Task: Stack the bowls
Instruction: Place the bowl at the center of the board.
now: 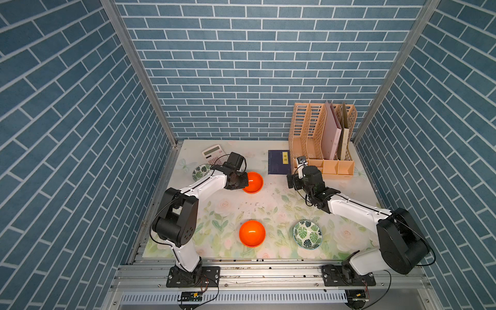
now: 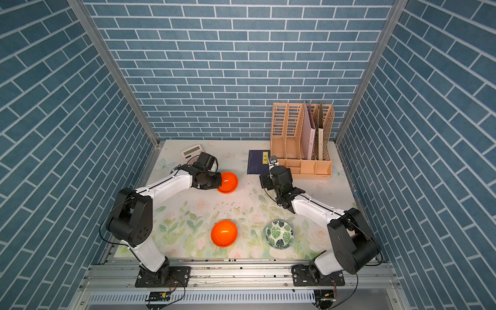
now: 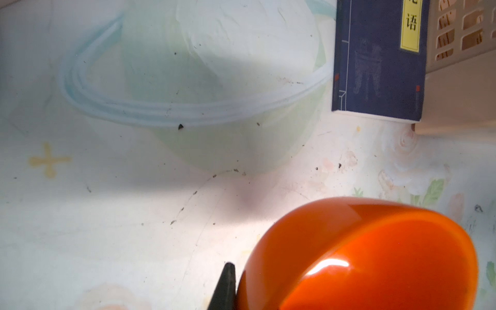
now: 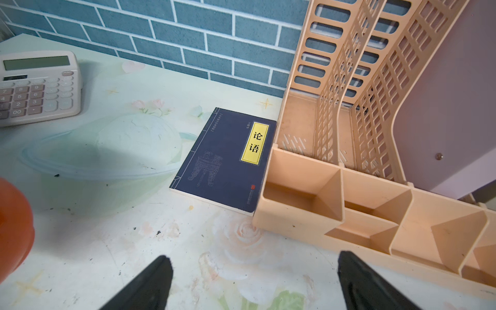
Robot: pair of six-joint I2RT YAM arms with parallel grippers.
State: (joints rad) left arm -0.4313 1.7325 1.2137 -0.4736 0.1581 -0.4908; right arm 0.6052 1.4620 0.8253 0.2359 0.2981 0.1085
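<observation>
bowls first, left to right: leaf-print bowl (image 1: 200,171) sits by the bench's (image 1: 268,212) left edge, partly hidden behind the left arm (image 1: 204,185), with a calculator (image 1: 212,153) just behind it near the back left corner. left gripper (image 1: 244,183) is pinched tight on the left rim of an orange bowl (image 1: 255,182), mid-bench toward the back. the left wrist view shows one black finger (image 3: 225,287) pressed against its glossy outer wall. can't tell whether it's off the surface. second orange bowl (image 1: 252,233) sits alone near the front edge, centre. blue book (image 1: 279,162) lies flat against the peach file organizer (image 1: 322,134) in the back right corner. right gripper (image 4: 255,284) hovers before them, jaws spread wide, holding nothing. other leaf-print bowl (image 1: 307,234) rests front right, well apart from the rest.
</observation>
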